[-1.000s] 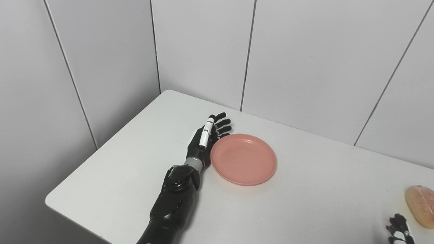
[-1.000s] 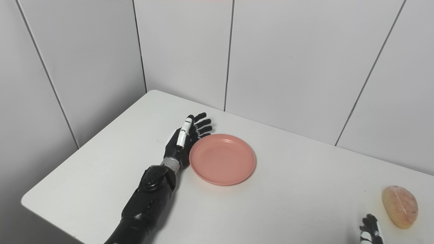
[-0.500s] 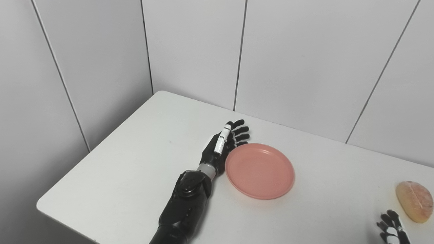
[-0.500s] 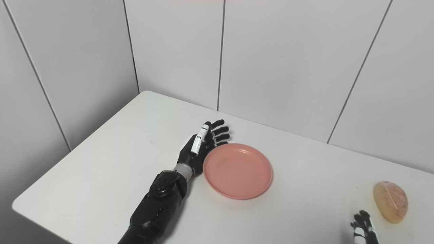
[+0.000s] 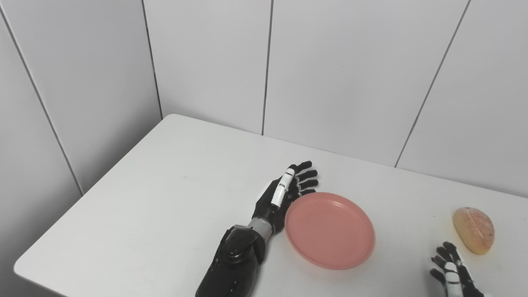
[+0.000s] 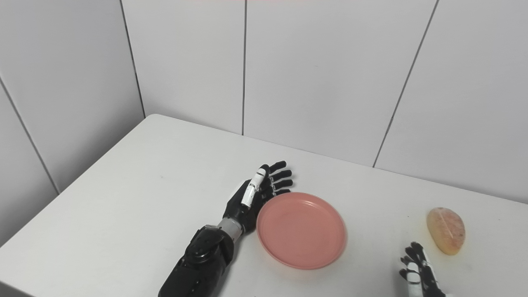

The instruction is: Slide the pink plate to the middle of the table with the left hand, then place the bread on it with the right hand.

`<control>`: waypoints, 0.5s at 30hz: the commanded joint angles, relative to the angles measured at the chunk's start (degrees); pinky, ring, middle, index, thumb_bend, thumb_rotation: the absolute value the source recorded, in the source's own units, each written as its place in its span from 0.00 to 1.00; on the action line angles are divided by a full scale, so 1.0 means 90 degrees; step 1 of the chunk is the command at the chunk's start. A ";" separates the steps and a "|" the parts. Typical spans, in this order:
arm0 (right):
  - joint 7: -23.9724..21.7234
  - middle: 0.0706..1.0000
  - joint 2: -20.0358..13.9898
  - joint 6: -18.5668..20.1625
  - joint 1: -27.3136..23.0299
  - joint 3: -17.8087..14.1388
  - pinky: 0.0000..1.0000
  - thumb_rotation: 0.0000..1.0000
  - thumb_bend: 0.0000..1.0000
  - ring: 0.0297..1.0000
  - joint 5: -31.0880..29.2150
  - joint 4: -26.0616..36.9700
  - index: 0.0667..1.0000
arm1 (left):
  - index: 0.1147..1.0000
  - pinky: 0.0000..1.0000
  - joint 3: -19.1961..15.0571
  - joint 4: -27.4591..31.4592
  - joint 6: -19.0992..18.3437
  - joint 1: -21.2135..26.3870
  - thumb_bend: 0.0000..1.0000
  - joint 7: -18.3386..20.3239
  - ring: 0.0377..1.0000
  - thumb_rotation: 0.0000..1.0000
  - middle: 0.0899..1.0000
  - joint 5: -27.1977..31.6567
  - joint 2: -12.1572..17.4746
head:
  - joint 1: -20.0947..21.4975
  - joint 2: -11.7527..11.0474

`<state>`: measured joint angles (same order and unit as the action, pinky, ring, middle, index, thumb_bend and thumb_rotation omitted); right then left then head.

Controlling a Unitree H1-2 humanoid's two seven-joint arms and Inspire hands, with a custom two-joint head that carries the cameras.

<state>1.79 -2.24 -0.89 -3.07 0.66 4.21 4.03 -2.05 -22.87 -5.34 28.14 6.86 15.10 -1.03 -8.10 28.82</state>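
On the white tabletop (image 5: 136, 198) the left robot hand (image 5: 284, 196) lies with its fingers stretched out and a little apart, pointing away toward the back wall (image 5: 338, 70) and slightly right; it grips nothing, and its inner edge rests against the left rim of the pink plate (image 5: 330, 229). The plate sits flat and empty, right side up, just right of that hand and well left of the bread (image 5: 473, 229). The bread is an oval roll near the right edge of the tabletop, its long axis running from near to far with the far end leaning a little left, a seam showing along its length. Just in front of it, at the bottom edge, the right robot hand (image 5: 451, 274) is partly in view, its thumb and fingers showing — spread apart, holding nothing, close to the bread but not touching it. Compared with a second ago the whole scene has shifted, so the camera has turned; even so, measured against the tabletop's far left corner and the wall seams, the plate and the left robot hand pressed to it have travelled to the right together — the gap between plate and bread is narrower now.
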 commanded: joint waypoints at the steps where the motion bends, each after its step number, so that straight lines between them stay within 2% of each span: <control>1: -0.0077 0.90 0.0083 -0.0230 -0.0116 0.0108 0.83 1.00 0.16 0.88 -0.0010 0.0096 0.91 | 0.80 0.81 0.0051 -0.0059 -0.0626 -0.0332 0.37 -0.0033 0.81 1.00 0.82 0.0001 -0.0093 | 0.0204 0.0092; 15: 0.0270 0.89 0.0444 0.0430 -0.0203 0.0319 0.86 1.00 0.24 0.88 0.0815 0.0258 0.90 | 0.84 0.83 0.0311 0.0911 -0.1021 -0.0904 0.36 0.0107 0.84 1.00 0.85 -0.0041 -0.0249 | 0.1164 0.0406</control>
<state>3.66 1.29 1.58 -3.86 3.02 10.38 4.66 0.29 -13.84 -10.04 22.40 7.92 14.84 -2.76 2.45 32.43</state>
